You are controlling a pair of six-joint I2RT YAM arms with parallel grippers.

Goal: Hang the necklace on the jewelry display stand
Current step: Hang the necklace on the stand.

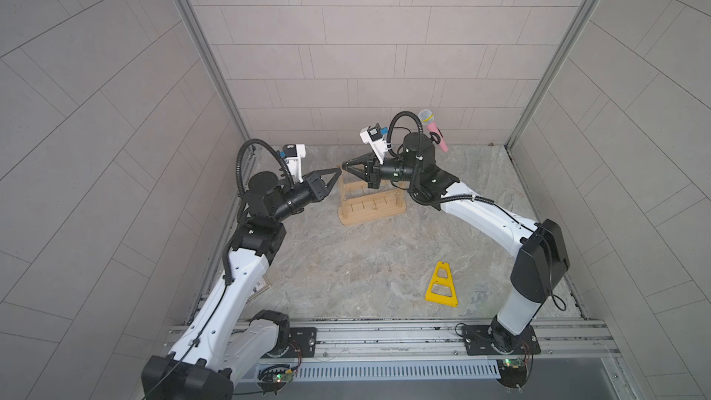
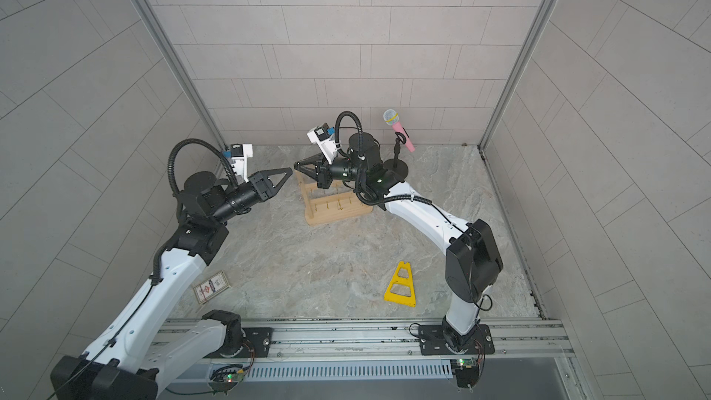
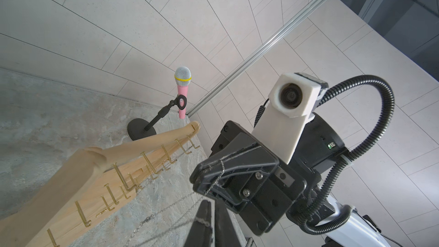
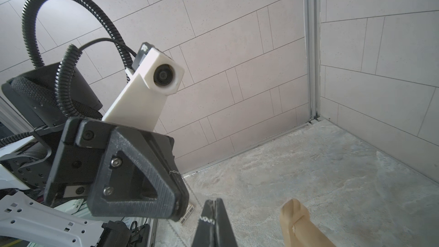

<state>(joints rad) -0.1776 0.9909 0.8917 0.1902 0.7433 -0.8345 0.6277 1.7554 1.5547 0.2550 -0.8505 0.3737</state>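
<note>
The necklace point(image 3: 166, 207) is a thin silver chain strung between my two grippers. My left gripper point(image 3: 212, 203) is shut on one part of it, and my right gripper point(image 4: 213, 200) is shut on another part point(image 4: 207, 220). In both top views the left gripper point(image 1: 338, 172) and right gripper point(image 1: 345, 166) point tip to tip, almost touching, above the left post of the jewelry display stand point(image 1: 369, 209). This pale wooden rack point(image 3: 83, 179) has rows of small gold hooks. The post's top point(image 4: 297, 219) lies just beside my right gripper. In the top views the chain is too fine to follow.
A pink microphone point(image 1: 433, 128) on a black round-based stand stands behind the rack at the back wall. A flat yellow triangular frame point(image 1: 441, 285) lies front right. A small printed card point(image 2: 211, 286) lies front left. Thin gold chains point(image 3: 140, 184) hang on some hooks.
</note>
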